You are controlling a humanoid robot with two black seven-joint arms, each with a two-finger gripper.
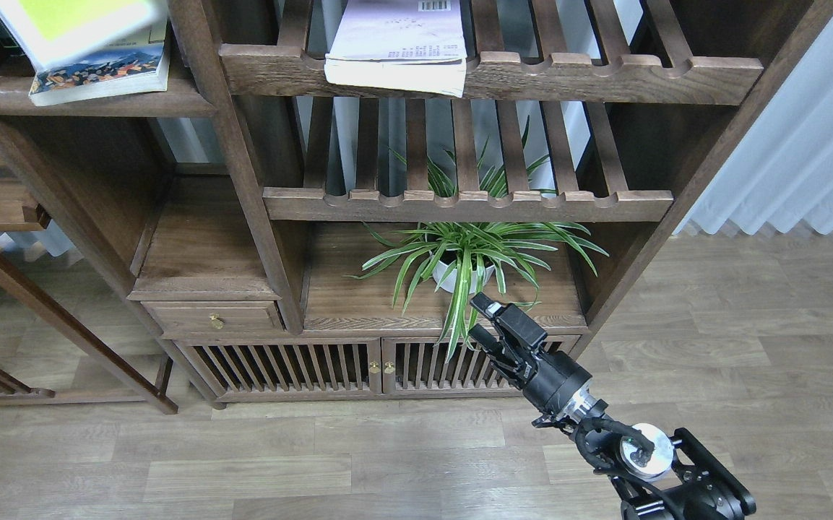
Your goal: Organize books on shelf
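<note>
A yellow-green book point(73, 25) shows blurred and tilted at the top left, over the book with the blue mountain crowd photo point(102, 68). What holds it is out of view. The mountain book lies flat on the dark plank shelf point(98, 105). A white book with a barcode point(398, 43) lies on the upper slatted shelf, overhanging its front rail. My right gripper point(481, 319) is open and empty, low down in front of the cabinet by the plant leaves, far from the books. My left gripper is not in view.
A potted spider plant point(463, 260) stands on the lower shelf, its leaves hanging by my right gripper. Two slatted shelves with scalloped rails point(467, 206) sit above it. A small drawer point(214, 318) and slatted cabinet doors point(380, 365) are below. A white curtain point(806, 159) hangs at the right.
</note>
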